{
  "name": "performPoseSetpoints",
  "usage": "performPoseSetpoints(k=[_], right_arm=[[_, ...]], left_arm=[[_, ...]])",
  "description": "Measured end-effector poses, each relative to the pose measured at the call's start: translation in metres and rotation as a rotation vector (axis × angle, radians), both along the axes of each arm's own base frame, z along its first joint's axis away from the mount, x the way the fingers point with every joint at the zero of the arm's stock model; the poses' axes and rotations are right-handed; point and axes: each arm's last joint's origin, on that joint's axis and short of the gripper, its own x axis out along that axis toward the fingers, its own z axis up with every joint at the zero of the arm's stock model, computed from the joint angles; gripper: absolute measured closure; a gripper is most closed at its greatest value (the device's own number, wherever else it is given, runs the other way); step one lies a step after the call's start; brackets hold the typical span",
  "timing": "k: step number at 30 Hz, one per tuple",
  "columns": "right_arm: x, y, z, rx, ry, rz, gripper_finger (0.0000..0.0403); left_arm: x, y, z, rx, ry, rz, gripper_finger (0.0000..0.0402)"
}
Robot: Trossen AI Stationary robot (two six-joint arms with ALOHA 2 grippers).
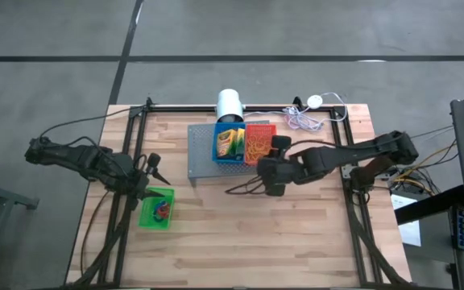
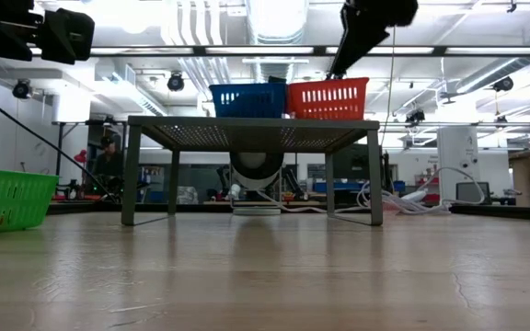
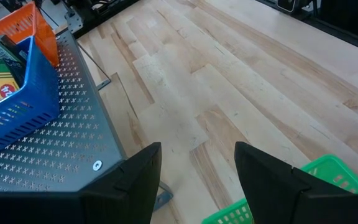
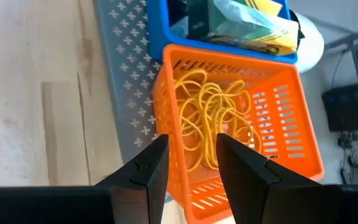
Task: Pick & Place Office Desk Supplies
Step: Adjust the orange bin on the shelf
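Observation:
On the grey perforated stand [image 1: 200, 157] a blue basket [image 1: 228, 145] holds the green-and-yellow crayon box [image 4: 247, 22]. Beside it an orange-red basket [image 4: 297, 134] holds yellow rubber bands [image 4: 213, 118]. My right gripper [image 4: 191, 162] hangs open just above that basket's near side [image 1: 263, 165], fingers slanting down toward it. I see nothing plainly between them. A green basket [image 1: 156, 208] with small red and blue bands [image 1: 161, 211] stands on the table at the left. My left gripper [image 3: 197, 180] hovers open above its far edge [image 1: 155, 169].
A white roll [image 1: 230, 103] lies at the table's far edge, with white cables [image 1: 304, 121] to its right. A thin black cable [image 1: 244, 189] loops in the air beside my right gripper. Bare wooden tabletop [image 1: 256, 242] spreads toward the near edge.

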Motion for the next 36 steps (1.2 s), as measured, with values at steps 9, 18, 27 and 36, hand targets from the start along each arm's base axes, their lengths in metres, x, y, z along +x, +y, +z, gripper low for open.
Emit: performPoseSetpoints(k=[9,18,27,36], right_arm=[[-0.008,-0.011,-0.017,-0.018,-0.02,0.026,0.0284],[-0.007,-0.014,-0.02,-0.001,-0.004,0.022,0.0297],[-0.008,-0.015,-0.024,0.028,0.013,0.029,0.0322],[-0.01,-0.015,-0.025,0.046,0.005,-0.01,0.0354]], left_arm=[[0.0,0.0,0.0,0.0,-0.001,0.0,0.0193],[0.0,0.0,0.0,0.0,0.0,0.0,0.0193],[0.0,0.0,0.0,0.0,0.0,0.0,0.0193],[0.0,0.0,0.0,0.0,0.0,0.0,0.0193]])
